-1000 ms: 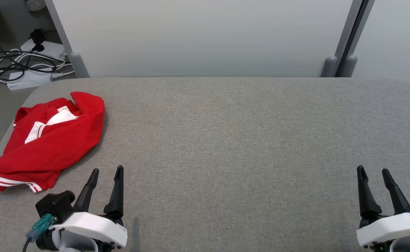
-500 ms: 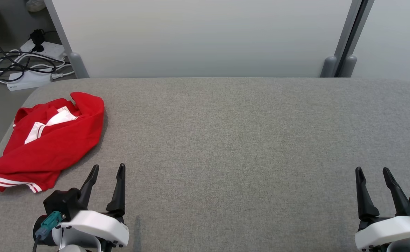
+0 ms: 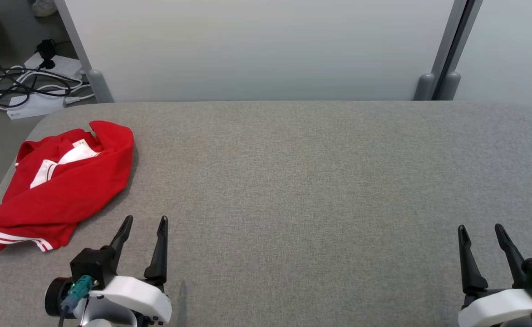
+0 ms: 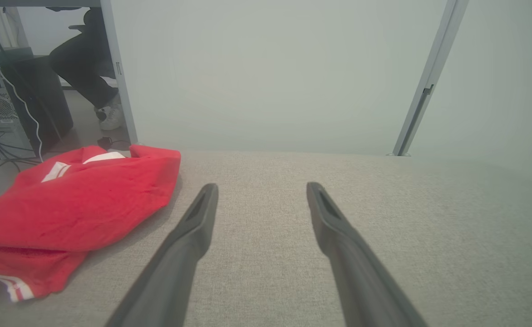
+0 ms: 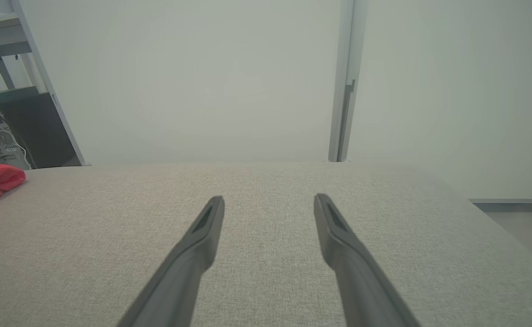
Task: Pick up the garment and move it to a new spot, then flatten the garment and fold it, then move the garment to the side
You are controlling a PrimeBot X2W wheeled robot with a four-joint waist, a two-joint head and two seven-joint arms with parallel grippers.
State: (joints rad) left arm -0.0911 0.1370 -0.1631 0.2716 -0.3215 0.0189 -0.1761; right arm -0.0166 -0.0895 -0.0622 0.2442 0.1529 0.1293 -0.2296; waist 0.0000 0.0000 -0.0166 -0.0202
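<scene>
At the bench's [image 3: 293,181] left edge lies the crumpled garment [image 3: 61,181]. Your left gripper [image 3: 146,219] hovers over the bench's near left, the right gripper [image 3: 479,226] over its near right, both wide open and empty. Grab one loose layer and it could slide off that edge.

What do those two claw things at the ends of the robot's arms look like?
The left tool and right tool match: two long, dark, tapering fingers with a slot near each tip, set in a rounded white shell. A black block on the left one carries a teal connector.
</scene>
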